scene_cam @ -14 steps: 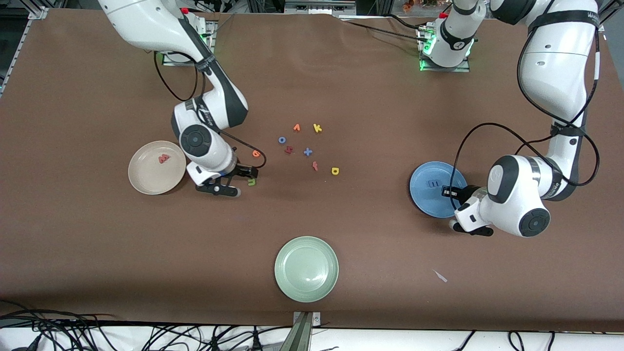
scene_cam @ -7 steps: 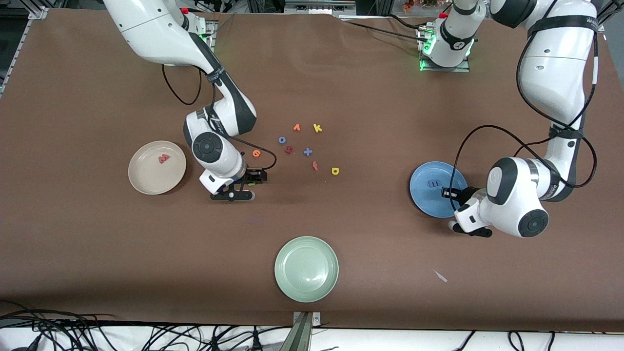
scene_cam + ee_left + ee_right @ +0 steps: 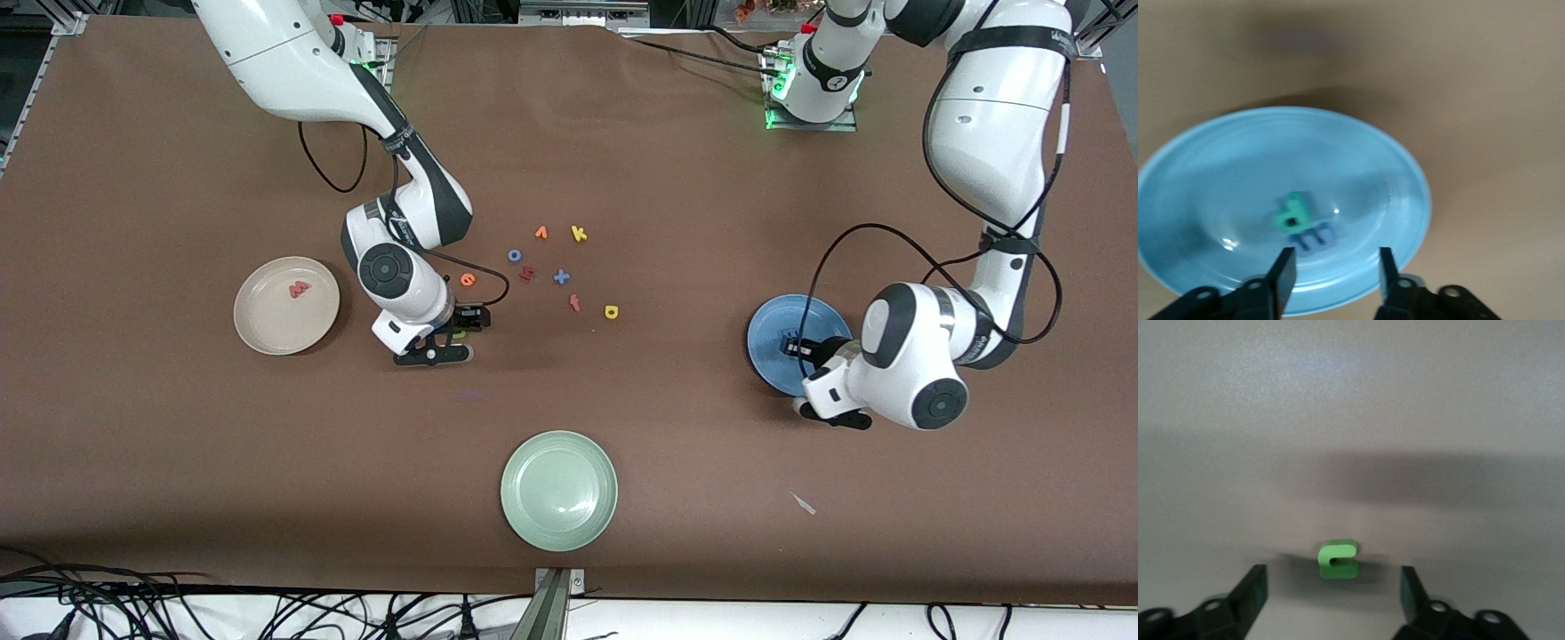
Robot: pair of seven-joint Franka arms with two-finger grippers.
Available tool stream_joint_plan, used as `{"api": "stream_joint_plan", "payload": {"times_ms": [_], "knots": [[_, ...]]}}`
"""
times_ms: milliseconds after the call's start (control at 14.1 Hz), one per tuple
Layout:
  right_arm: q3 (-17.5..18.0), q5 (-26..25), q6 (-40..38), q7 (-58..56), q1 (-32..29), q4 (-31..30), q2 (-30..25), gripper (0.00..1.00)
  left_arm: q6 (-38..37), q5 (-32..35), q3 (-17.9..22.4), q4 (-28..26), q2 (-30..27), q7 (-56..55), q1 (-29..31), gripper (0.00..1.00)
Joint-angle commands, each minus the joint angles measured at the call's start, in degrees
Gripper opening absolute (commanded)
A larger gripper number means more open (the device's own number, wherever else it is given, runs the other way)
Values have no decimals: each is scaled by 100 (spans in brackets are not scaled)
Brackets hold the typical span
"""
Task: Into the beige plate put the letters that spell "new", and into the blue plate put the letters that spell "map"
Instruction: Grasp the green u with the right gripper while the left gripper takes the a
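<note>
The blue plate [image 3: 1391, 167] holds the teal p [image 3: 1293, 213] and the dark blue m [image 3: 1317, 240]. My left gripper [image 3: 1335, 273] hangs open just above them with nothing between its fingers; the front view shows it over the blue plate [image 3: 769, 342]. My right gripper [image 3: 1333, 590] is open and low over the table, its fingers on either side of the green n [image 3: 1338, 559]. The beige plate [image 3: 267, 324] holds the salmon-red w [image 3: 299, 289]. The orange e [image 3: 468, 279] lies beside the right gripper [image 3: 455, 336]. The yellow a [image 3: 611, 311] lies mid-table.
Loose letters lie mid-table: a blue o [image 3: 514, 255], an orange v [image 3: 540, 233], a yellow k [image 3: 579, 234], a red f [image 3: 575, 303], a blue cross [image 3: 561, 277] and another red piece [image 3: 526, 273]. A pale green plate [image 3: 558, 490] sits nearer the front camera.
My right gripper has come down a little to straddle the green n. My left gripper has opened over the blue plate and shifted slightly toward the table's middle.
</note>
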Motion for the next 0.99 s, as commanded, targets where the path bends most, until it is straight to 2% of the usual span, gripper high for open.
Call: {"api": "stream_joint_plan", "payload": {"times_ms": [0, 213, 426, 568, 780, 922], "knots": [[36, 68, -2, -164, -17, 84, 121, 79, -120, 83, -49, -69, -362, -1095, -410, 100], [37, 86, 6, -384, -44, 93, 130, 67, -67, 75, -84, -60, -486, -1872, -920, 100], [37, 86, 6, -393, -44, 93, 156, 54, 362, 13, -207, -104, -495, -2292, -1298, 100], [37, 77, 15, -393, -61, 101, 156, 45, 862, 109, -190, -209, -434, -3179, -1841, 100], [37, 77, 15, -393, -70, 110, 156, 34, 1574, 303, -208, -542, -407, -3420, -2142, 99], [37, 86, 15, -393, -79, 119, 156, 30, 2215, 294, -208, -797, -390, -3682, -2405, 97]]}}
